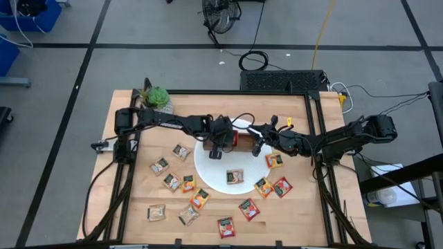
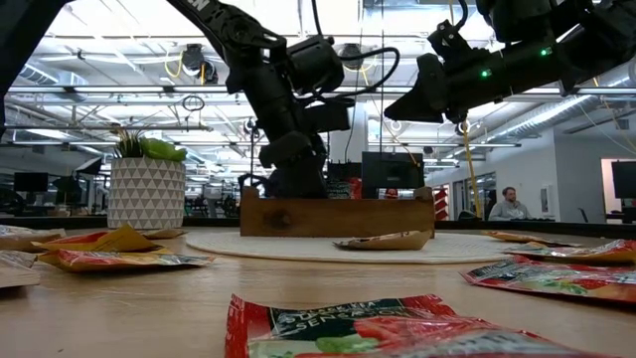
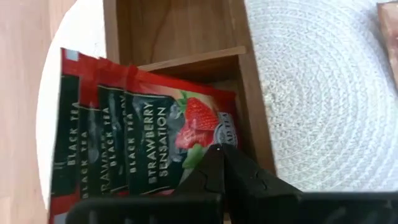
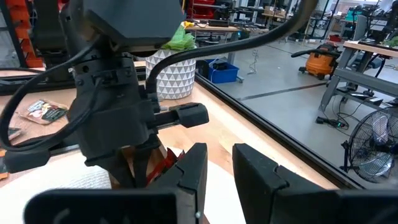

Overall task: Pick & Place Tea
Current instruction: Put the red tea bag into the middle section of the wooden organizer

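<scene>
Several red strawberry tea sachets (image 3: pixel 143 137) stand on edge in one compartment of the brown wooden tray (image 1: pixel 242 140), which sits on the white round plate (image 1: pixel 211 169). My left gripper (image 3: pixel 219 149) reaches down into that compartment and is shut on the front red sachet. My right gripper (image 4: pixel 217 163) hovers open just right of the tray, above the plate, and touches nothing. One beige sachet (image 1: pixel 235 176) lies flat on the plate. More red, orange and beige sachets (image 1: pixel 201 199) lie scattered on the table. My left gripper pinches the front red sachet by its edge (image 3: pixel 208 140) between the two shut fingers, coming from above and pointing down into the tray. The sachet stands upright against the others in the compartment. The fingers themselves hide the exact place of contact.
A potted plant (image 1: pixel 156 97) stands at the table's far left corner. Loose sachets lie left of, right of and nearer than the plate (image 2: pixel 298 245). Black frame rails (image 1: pixel 315 138) run along the table's left and right sides. A person sits in the room beyond the table (image 2: pixel 509 204).
</scene>
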